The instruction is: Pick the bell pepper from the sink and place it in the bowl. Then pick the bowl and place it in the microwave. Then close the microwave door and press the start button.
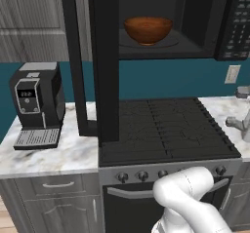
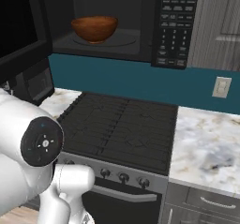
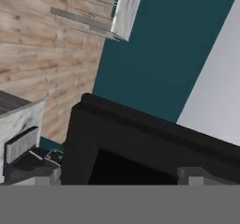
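Nearest, the gripper (image 3: 115, 178) faces the microwave door (image 3: 140, 143), its dark frame close ahead; how far its fingers are parted I cannot tell, and nothing shows in its hold. The door stands swung open, left of the microwave (image 1: 166, 22), above the stove (image 1: 166, 127). Farther back, the bowl (image 1: 147, 29) sits inside the cavity (the bell pepper can't be made out). An off-centre push could slip off the edge, leaving the door ajar.

Stove front and centre, coffee machine off to the left.
The black stove (image 1: 168, 127) sits between marble counters (image 2: 206, 138); the coffee machine (image 1: 36, 105) stands on the left one, and a wall outlet (image 2: 221, 87) shows on the teal backsplash (image 1: 171, 78).
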